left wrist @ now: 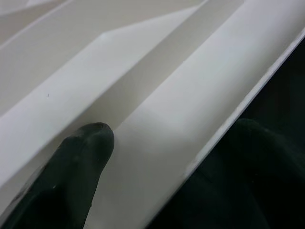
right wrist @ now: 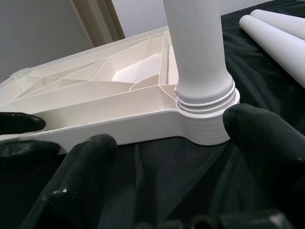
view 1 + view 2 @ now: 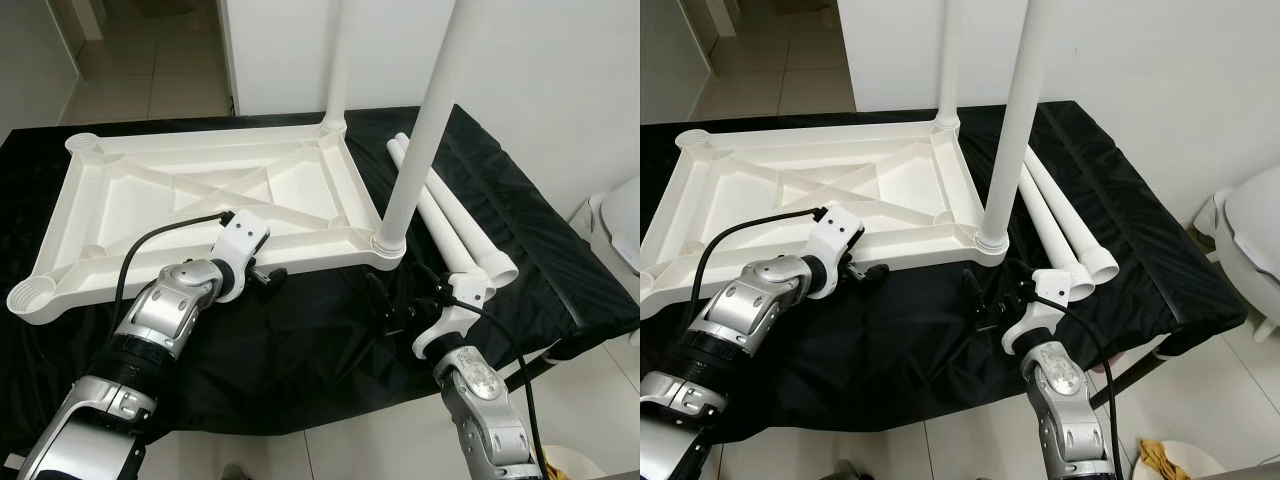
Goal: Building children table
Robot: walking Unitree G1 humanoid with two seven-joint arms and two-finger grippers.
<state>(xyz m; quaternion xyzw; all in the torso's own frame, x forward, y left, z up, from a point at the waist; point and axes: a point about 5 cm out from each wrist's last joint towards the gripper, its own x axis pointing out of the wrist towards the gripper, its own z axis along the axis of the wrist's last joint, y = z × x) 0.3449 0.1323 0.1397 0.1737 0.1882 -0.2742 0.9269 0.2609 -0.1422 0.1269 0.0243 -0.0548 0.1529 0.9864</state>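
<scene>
Tabletop point(image 3: 190, 195), white plastic, lies upside down on a black cloth point(image 3: 300, 340), ribbed underside up, its near rim running parallel to the cloth's front edge. Two legs stand upright in the right-hand corner sockets: near leg point(image 3: 420, 130) and far leg point(image 3: 338, 60). Two loose legs point(image 3: 455, 225) lie on the cloth just right of the near leg. Left gripper point(image 3: 268, 274) is open astride the near rim, one finger point(image 1: 71, 176) inside the channel. Right gripper point(image 3: 400, 300) is released, fingers point(image 2: 267, 143) spread apart just short of the near corner socket. Bare cloth lies between the grippers.
</scene>
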